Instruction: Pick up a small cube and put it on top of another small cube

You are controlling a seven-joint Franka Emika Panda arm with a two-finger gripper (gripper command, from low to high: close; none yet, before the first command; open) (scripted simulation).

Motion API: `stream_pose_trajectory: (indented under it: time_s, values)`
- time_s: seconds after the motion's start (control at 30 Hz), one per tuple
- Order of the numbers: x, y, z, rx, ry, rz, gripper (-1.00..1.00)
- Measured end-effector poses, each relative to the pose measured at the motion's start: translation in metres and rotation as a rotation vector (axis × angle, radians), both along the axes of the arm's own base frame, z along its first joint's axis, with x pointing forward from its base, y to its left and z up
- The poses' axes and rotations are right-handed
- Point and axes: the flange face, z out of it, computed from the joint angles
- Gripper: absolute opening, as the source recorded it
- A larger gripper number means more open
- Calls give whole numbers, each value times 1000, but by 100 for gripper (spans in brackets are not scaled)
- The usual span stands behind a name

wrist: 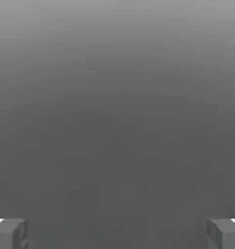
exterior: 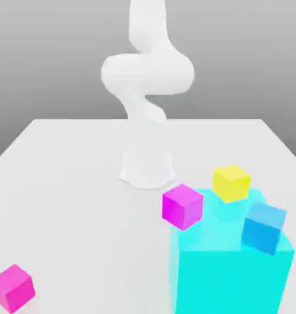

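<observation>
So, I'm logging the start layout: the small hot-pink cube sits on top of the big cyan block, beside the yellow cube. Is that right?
Not quite. In the exterior view the small hot-pink cube lies on the white table, apart from the big cyan block. The small yellow cube is on top of the block.

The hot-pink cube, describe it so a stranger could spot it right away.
Start at the big cyan block in the exterior view's lower right, then look across the white table to the lower left corner. The small hot-pink cube sits there alone, rosier than the purpler magenta cube on top of the block.
</observation>
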Motion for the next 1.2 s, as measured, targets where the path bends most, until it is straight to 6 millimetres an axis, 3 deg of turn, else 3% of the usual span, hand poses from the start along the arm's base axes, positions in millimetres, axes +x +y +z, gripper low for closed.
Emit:
stream_pose_trajectory:
  time_s: [0.23, 0.5, 0.73, 0.93, 1.1, 1.13, 1.2]
  values:
    - [75, -57, -101, 86, 181, -103, 0]
    - [118, -126, -234, 161, 377, -248, 0]
    - [115, -191, -357, 202, 543, -403, 0]
    - [86, -235, -461, 211, 685, -529, 0]
    - [78, -244, -535, 209, 714, -555, 0]
    - [78, -244, -543, 210, 714, -556, -100]
    - [78, -244, -543, 210, 715, -556, -100]
